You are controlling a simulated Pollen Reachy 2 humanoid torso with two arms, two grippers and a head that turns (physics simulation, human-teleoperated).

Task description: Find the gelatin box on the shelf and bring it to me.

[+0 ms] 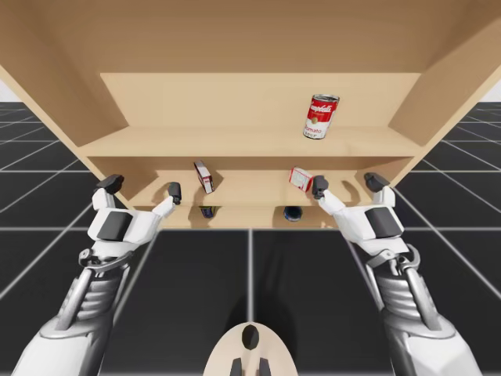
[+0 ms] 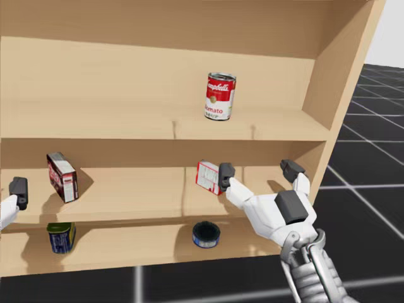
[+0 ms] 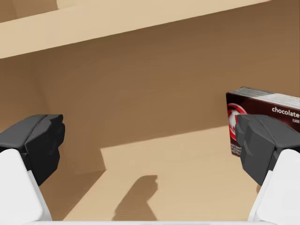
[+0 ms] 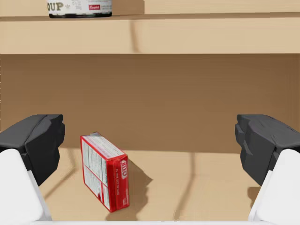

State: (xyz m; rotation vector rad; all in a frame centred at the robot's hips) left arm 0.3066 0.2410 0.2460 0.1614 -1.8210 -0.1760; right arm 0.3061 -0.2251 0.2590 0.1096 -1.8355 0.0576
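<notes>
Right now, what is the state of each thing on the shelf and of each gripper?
small red box: standing on the middle shelf, not gripped.
dark red box: upright on the middle shelf, not gripped.
red-and-white can: upright on the upper shelf.
blue can: on the bottom shelf, untouched.
flat dark blue tin: lying flat on the bottom shelf.
left gripper: open, empty.
right gripper: open, empty.

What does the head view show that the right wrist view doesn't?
The head view adds a dark box on the middle shelf, and a blue can and a round blue tin below it. The right wrist view adds the gap between the red box and my open right gripper, which touches nothing. Both show that box and the red and white can.
</notes>
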